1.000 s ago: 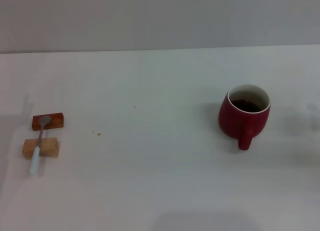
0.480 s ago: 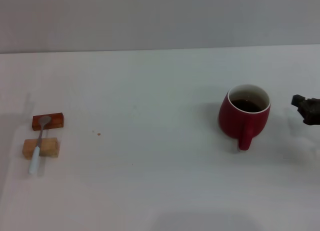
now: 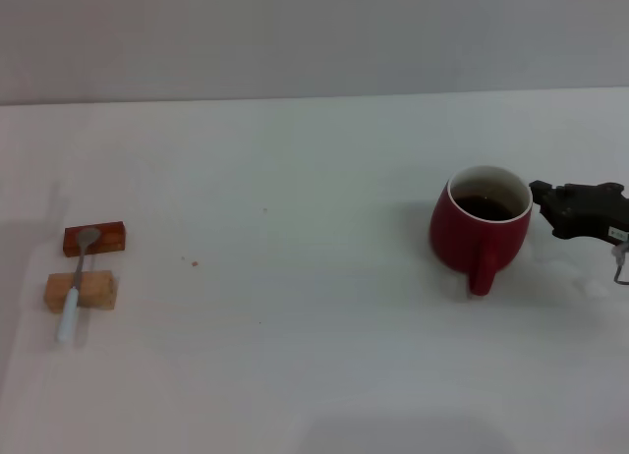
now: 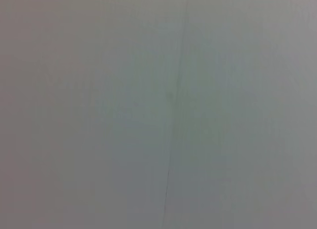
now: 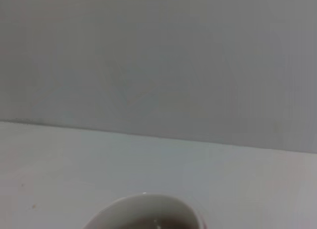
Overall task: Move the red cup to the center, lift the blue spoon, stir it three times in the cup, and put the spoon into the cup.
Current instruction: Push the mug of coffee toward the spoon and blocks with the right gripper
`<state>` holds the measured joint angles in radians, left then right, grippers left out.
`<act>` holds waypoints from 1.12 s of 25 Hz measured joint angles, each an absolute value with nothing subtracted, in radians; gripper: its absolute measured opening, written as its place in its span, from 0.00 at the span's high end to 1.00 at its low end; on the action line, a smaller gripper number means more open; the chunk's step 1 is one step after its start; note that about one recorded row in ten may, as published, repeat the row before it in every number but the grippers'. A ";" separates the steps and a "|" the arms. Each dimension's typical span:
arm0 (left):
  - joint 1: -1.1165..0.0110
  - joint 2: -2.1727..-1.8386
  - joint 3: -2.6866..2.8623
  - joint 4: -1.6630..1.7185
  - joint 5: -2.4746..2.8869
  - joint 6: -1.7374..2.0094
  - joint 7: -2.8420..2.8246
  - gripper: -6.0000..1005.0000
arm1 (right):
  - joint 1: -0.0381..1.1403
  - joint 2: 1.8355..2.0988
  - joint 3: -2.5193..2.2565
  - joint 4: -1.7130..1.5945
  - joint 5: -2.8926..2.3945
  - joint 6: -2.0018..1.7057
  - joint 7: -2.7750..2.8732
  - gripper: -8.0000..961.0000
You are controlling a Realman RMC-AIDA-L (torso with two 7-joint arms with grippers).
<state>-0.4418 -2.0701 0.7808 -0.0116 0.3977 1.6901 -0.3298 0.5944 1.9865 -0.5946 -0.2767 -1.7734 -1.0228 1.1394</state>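
Only the right claw (image 3: 539, 193) is seen of the robot, in the head view; its body is black and blocky, with angular, stepped edges; a small pale patch, possibly a label, is carried near its outer end; a thin grey wire or bracket is seen hanging in a loop beneath it; no part of the robot is shown in either wrist view.
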 joint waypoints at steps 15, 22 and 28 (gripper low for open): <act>-0.439 -2.069 0.781 -0.011 0.397 1.681 -0.330 0.21 | 0.629 2.011 -0.669 -0.269 -1.777 -1.000 1.149 0.99; -0.440 -2.069 0.781 -0.011 0.401 1.680 -0.330 0.21 | 0.653 2.041 -0.690 -0.269 -1.786 -0.996 1.150 0.99; -0.442 -2.070 0.781 -0.010 0.403 1.671 -0.330 0.21 | 0.682 2.064 -0.701 -0.268 -1.787 -0.979 1.144 0.99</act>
<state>-0.4415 -2.0700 0.7808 -0.0095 0.4033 1.6711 -0.3298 0.6823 2.0641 -0.7009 -0.2684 -1.7867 -0.9789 1.1445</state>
